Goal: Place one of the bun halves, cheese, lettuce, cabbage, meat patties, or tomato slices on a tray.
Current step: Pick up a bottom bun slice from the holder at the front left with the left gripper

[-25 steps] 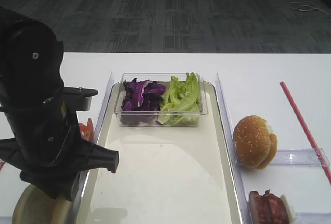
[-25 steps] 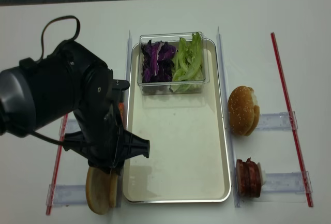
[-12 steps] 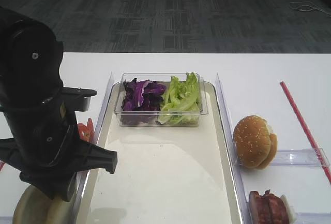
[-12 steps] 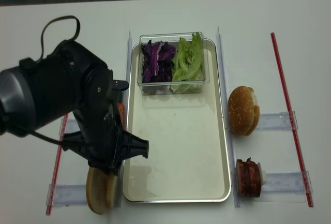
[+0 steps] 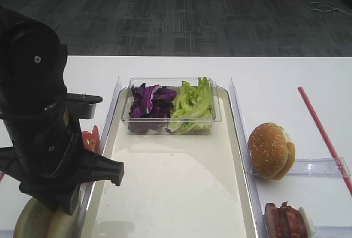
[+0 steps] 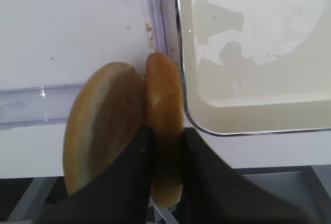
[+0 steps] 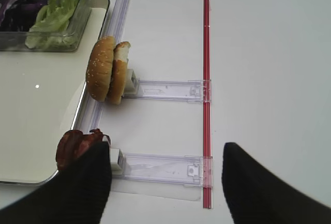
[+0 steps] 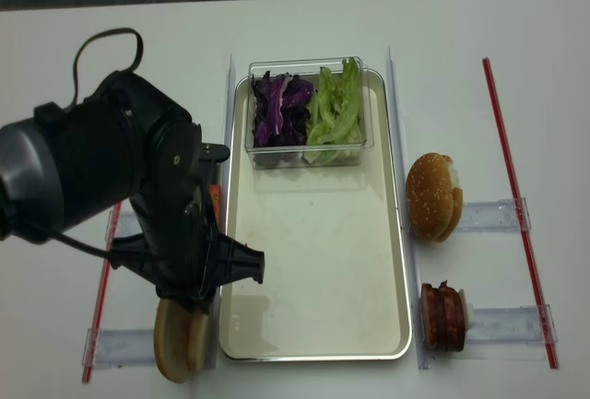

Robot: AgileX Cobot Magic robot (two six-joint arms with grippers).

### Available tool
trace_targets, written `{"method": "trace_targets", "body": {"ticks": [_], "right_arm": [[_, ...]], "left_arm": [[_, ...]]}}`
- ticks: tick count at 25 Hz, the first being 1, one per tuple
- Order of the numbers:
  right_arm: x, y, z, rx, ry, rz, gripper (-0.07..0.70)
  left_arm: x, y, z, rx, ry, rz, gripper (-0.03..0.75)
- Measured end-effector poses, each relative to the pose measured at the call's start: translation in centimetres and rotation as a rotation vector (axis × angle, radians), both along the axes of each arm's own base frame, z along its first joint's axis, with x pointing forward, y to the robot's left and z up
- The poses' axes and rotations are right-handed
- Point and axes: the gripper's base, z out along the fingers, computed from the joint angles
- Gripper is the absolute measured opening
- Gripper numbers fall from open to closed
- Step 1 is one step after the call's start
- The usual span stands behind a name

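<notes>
- My left gripper (image 6: 164, 146) is pinched on a bun half (image 6: 164, 131) standing on edge at the near left, just outside the tray (image 8: 318, 261); the left wrist view shows one dark finger (image 6: 129, 177) on each side of it.
- A second bun half (image 6: 101, 125) stands on edge against the left side of the gripped one, touching it.
- Both buns sit in a clear holder (image 6: 31, 105) beside the tray's left rim, at its near corner.
- From the overhead view my left arm (image 8: 120, 196) covers most of the left side, with the buns (image 8: 180, 339) showing under it.
- The tray is long, cream-white with a silvery rim, and lies in the middle of the white table (image 8: 461, 40).
- A clear tub (image 8: 304, 109) rests on the tray's far end, holding purple cabbage (image 8: 281, 109) on the left and green lettuce (image 8: 336, 109) on the right.
- A little red of the tomato slices (image 5: 91, 138) shows left of the tray, mostly hidden by my arm.
- Right of the tray, a sesame bun (image 8: 433, 196) stands on edge in a holder, and nearer to me the meat patties (image 8: 444, 316) stand in another holder.
- A red strip (image 8: 516, 205) runs near to far along the right side of the table.
- My right gripper (image 7: 165, 182) hangs over the near right of the table with its fingers spread wide and nothing between them.
</notes>
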Motion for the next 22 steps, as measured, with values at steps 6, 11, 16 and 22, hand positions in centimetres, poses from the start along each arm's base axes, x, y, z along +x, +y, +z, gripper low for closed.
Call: {"method": "trace_targets", "body": {"ticks": [6, 11, 16, 22], "right_arm": [[0.0, 0.0, 0.0, 0.0, 0.0, 0.0, 0.469], [0.0, 0.0, 0.0, 0.0, 0.0, 0.0, 0.469], [0.0, 0.0, 0.0, 0.0, 0.0, 0.0, 0.469], [0.0, 0.0, 0.0, 0.0, 0.0, 0.0, 0.469]], "left_arm": [[0.0, 0.1, 0.0, 0.006, -0.001, -0.003, 0.153], [0.0, 0.1, 0.0, 0.006, -0.001, -0.003, 0.153], [0.0, 0.1, 0.3, 0.001, -0.011, -0.004, 0.153], [-0.3, 0.3, 1.1, -0.015, -0.037, -0.005, 0.151]]}}
